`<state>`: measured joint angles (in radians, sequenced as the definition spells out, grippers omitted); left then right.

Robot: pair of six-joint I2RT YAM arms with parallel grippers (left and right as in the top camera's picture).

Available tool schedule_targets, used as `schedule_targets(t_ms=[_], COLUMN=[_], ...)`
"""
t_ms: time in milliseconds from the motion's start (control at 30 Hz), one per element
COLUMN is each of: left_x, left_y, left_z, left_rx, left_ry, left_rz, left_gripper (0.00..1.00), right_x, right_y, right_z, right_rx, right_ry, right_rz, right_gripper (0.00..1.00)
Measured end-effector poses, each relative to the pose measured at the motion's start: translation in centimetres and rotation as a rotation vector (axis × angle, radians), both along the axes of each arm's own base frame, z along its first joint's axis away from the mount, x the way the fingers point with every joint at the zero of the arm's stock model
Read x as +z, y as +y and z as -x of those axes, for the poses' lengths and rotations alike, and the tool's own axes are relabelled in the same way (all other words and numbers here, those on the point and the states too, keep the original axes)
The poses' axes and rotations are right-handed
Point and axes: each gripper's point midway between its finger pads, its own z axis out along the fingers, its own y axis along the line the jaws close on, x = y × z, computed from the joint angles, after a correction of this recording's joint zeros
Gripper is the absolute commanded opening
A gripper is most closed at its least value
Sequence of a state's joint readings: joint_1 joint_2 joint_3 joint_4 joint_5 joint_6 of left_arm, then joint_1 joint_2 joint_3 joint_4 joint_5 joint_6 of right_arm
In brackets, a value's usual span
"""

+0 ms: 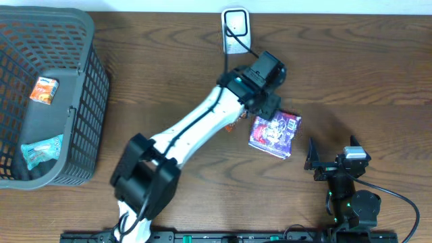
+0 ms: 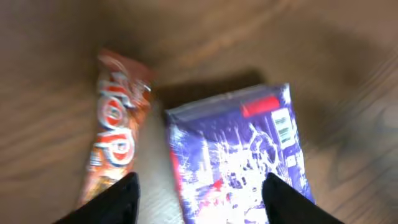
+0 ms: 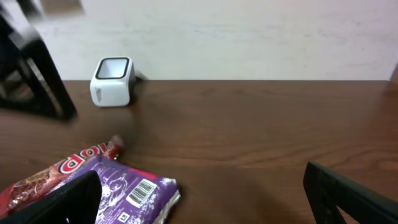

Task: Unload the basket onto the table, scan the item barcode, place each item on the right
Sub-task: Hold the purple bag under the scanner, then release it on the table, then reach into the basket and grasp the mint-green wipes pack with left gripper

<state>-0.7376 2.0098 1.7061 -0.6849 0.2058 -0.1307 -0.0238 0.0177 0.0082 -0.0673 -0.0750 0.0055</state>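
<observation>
A purple snack packet (image 1: 275, 133) lies flat on the wooden table, its barcode (image 3: 143, 191) facing up near one end. A red-orange candy bar (image 2: 118, 130) lies right beside it on its left. My left gripper (image 1: 268, 104) hovers just above both; in the left wrist view its gripper (image 2: 202, 183) is open, one finger over the bar's end, the other over the purple packet (image 2: 239, 155), with nothing held. The white scanner (image 1: 235, 30) stands at the table's far edge. My right gripper (image 1: 333, 152) rests open near the front right, facing the far wall.
A dark grey mesh basket (image 1: 88, 81) stands at the left with an orange packet (image 1: 44, 90) and a teal packet (image 1: 42, 150) inside. The left arm's cable (image 1: 243, 47) loops across the scanner in the overhead view. A pale wall (image 3: 249, 31) runs behind the table.
</observation>
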Motion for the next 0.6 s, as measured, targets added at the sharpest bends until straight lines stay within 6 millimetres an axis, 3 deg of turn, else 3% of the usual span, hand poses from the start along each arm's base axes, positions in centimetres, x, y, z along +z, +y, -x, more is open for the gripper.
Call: schedule_targets(t_ms=[100, 133, 167, 233, 300, 367, 467, 500, 567, 600], left_x=[6.0, 8.4, 11.8, 16.5, 21.9, 25.9, 29.4, 29.7, 29.3, 28.6], left_y=[2.6, 3.9, 6.3, 10.6, 16.6, 22.9, 31.9, 34.5, 42.0, 43.7], left_z=[-2.9, -4.0, -5.3, -6.8, -7.9, -8.0, -6.8, -6.2, -4.3, -3.8], left_rx=[0.077, 0.111, 0.165, 0.253, 0.373, 0.498, 0.689, 0.750, 0.937, 0.982], left_ry=[-0.113, -0.160, -0.225, -0.319, -0.436, -0.537, -0.635, -0.645, -0.633, -0.612], left_rz=[0.093, 0.129, 0.171, 0.221, 0.266, 0.276, 0.246, 0.227, 0.154, 0.135], left_gripper=[0.72, 0.79, 0.84, 0.99, 0.99, 0.99, 0.99, 0.99, 0.99, 0.99], right_x=[0.0, 0.0, 0.0, 0.0, 0.0, 0.0, 0.0, 0.0, 0.0, 0.0], right_y=[0.0, 0.0, 0.0, 0.0, 0.0, 0.0, 0.0, 0.0, 0.0, 0.0], right_z=[0.0, 0.0, 0.0, 0.0, 0.0, 0.0, 0.0, 0.0, 0.0, 0.0], right_rx=[0.000, 0.000, 0.000, 0.000, 0.000, 0.000, 0.000, 0.000, 0.000, 0.000], right_ry=[0.000, 0.000, 0.000, 0.000, 0.000, 0.000, 0.000, 0.000, 0.000, 0.000], right_rz=[0.000, 0.000, 0.000, 0.000, 0.000, 0.000, 0.000, 0.000, 0.000, 0.000], right_gripper=[0.99, 0.99, 0.99, 0.99, 0.99, 0.99, 0.99, 0.99, 0.99, 0.99])
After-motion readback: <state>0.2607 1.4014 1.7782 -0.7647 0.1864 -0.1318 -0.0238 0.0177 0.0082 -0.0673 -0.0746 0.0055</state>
